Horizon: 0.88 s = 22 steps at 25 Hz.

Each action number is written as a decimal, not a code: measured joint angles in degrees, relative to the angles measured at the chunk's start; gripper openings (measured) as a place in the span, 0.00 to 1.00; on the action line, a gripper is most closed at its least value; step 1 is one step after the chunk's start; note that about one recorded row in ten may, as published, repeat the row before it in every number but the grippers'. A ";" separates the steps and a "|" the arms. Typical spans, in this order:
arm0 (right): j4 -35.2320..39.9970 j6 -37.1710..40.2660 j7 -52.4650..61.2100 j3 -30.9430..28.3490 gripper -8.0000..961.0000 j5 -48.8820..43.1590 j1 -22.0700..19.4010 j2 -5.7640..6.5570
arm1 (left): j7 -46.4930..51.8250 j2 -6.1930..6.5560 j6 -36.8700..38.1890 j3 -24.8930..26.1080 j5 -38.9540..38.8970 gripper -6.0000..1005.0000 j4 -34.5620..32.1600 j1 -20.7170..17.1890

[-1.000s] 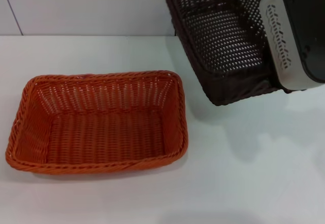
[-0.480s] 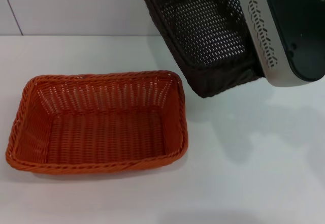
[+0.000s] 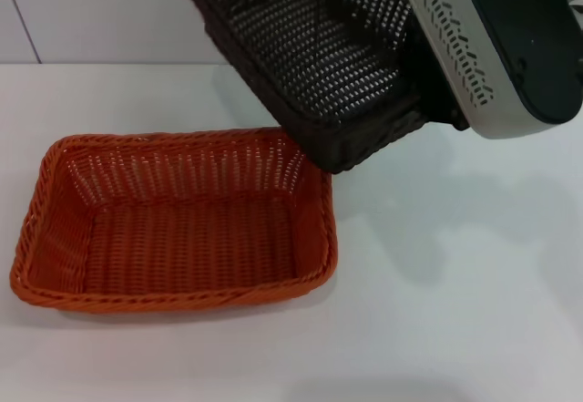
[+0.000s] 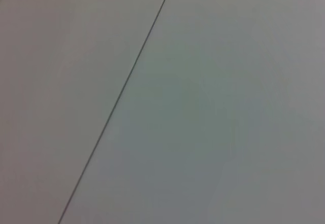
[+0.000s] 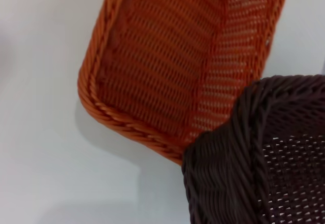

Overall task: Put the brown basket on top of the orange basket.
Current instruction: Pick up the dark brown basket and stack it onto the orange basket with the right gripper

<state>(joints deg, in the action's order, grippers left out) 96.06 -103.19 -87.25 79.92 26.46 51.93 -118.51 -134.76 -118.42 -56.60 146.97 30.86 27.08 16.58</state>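
The brown basket (image 3: 310, 65) hangs tilted in the air at the back, its lower corner over the back right corner of the orange basket (image 3: 182, 300). My right gripper (image 3: 428, 101) is shut on its right end, with the fingers hidden behind the grey and black wrist housing (image 3: 496, 46). The orange basket rests flat on the white table at the front left, with nothing inside it. In the right wrist view the brown basket's woven wall (image 5: 264, 158) overlaps one corner of the orange basket (image 5: 167, 56). My left gripper is out of view.
A white table (image 3: 455, 283) carries the orange basket, with a white wall (image 3: 109, 10) behind it. The left wrist view holds only a pale surface crossed by a thin seam (image 4: 122, 92).
My right arm has carried the brown basket leftward and a little higher, from right of the orange basket to over its back right corner. The orange basket has not moved.
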 joint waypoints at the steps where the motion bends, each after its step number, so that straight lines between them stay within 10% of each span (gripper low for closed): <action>1: -0.48 0.11 -1.31 -0.03 0.14 0.19 0.37 0.01 | 0.09 0.00 -0.11 -0.01 0.00 0.45 -0.36 0.07; 22: -2.82 -0.94 -11.32 0.69 0.14 11.51 7.46 -0.22 | 0.20 0.20 -0.44 -0.03 -0.01 0.45 -2.61 0.97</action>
<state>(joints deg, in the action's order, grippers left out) 93.24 -104.12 -98.57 80.61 37.97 59.38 -118.74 -134.56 -118.22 -57.05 146.94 30.85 24.47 17.55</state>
